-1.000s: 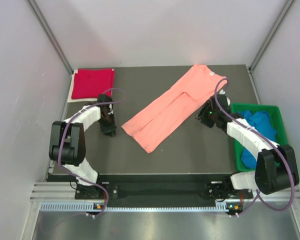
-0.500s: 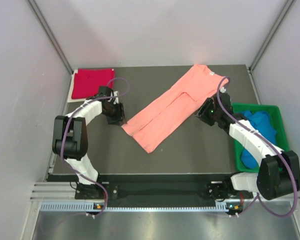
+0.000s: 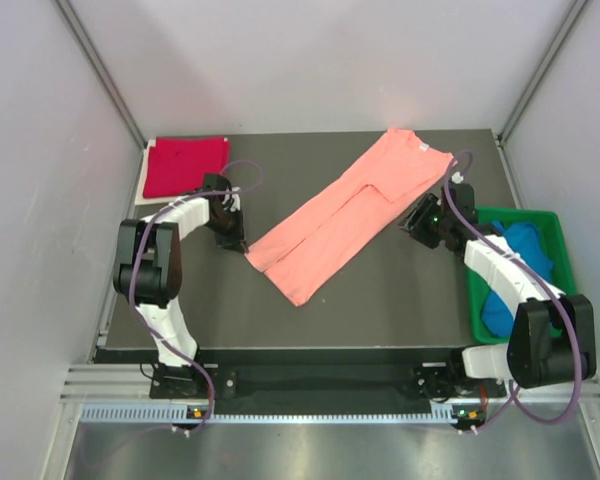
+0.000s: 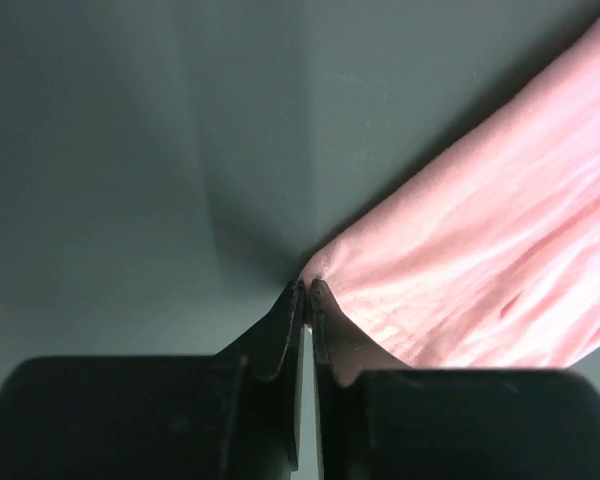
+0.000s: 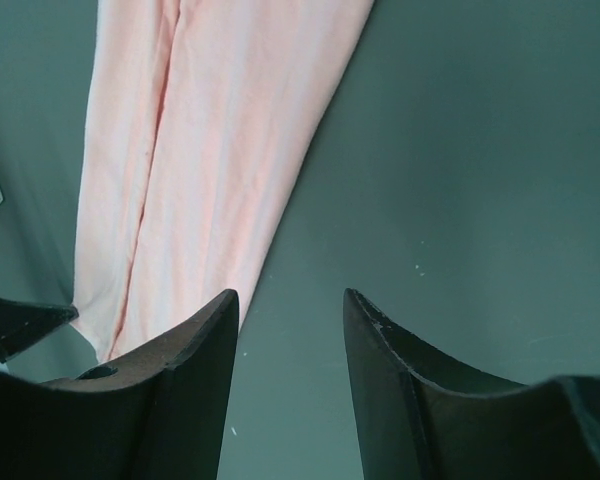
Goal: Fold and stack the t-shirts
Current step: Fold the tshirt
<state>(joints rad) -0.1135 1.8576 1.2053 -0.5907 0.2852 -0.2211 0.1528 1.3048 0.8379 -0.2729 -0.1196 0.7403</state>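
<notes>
You have 3 tees in view. The salmon-pink tee [image 3: 345,215] lies flat on the worktop [image 3: 400,290], folded lengthwise into a long strip that runs diagonally from its collar end at far right to near left. The crimson-red tee [image 3: 185,166] sits folded in a neat rectangle at the far-left corner. The bright blue tee [image 3: 515,262] lies crumpled in the green tray [image 3: 520,212] at the right edge.
</notes>
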